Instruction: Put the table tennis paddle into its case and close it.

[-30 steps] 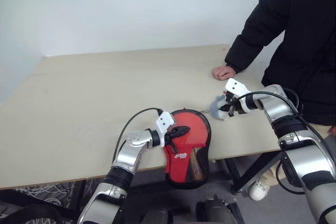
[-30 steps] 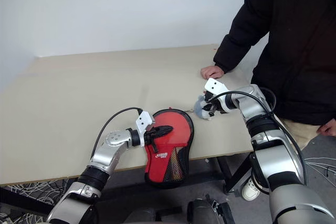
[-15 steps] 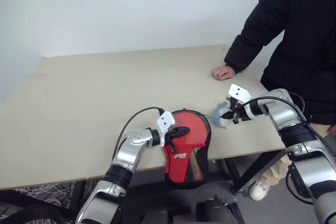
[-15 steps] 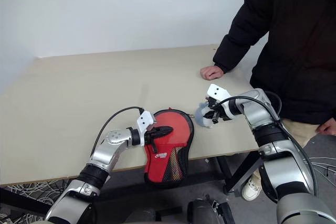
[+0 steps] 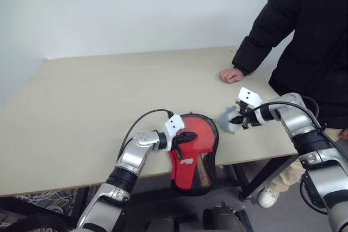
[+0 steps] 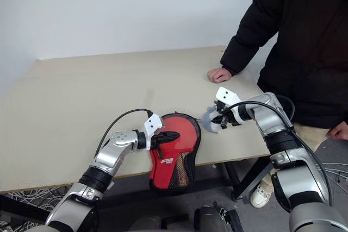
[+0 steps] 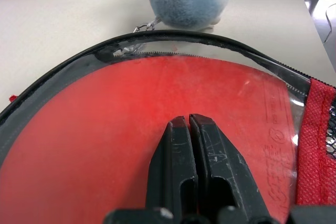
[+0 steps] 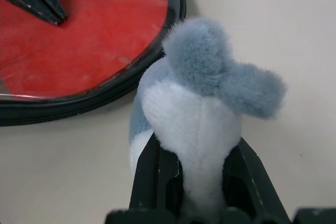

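Observation:
The case (image 5: pixel 197 158) lies at the table's front edge, its lower part with the mesh pocket hanging over. Inside its black zip rim (image 7: pixel 210 40), a round red face (image 7: pixel 105 129) shows under a clear film; it looks like the table tennis paddle's rubber, and the handle is hidden. My left gripper (image 5: pixel 191 135) is shut, its tips resting on that red face (image 7: pixel 188 120). My right gripper (image 5: pixel 238 118) is shut on a small grey-white plush lump (image 8: pixel 207 98) just right of the case. A thin chain (image 7: pixel 143 25) runs from the lump to the zip rim.
A person in a black jacket (image 5: pixel 304 36) stands at the table's right side with a hand (image 5: pixel 231 74) resting on the tabletop behind my right gripper. The beige table (image 5: pixel 109 91) stretches bare to the left and back.
My right gripper has drawn the plush lump a little toward the table's near edge. The left wrist turned slightly while its tips stayed on the case.

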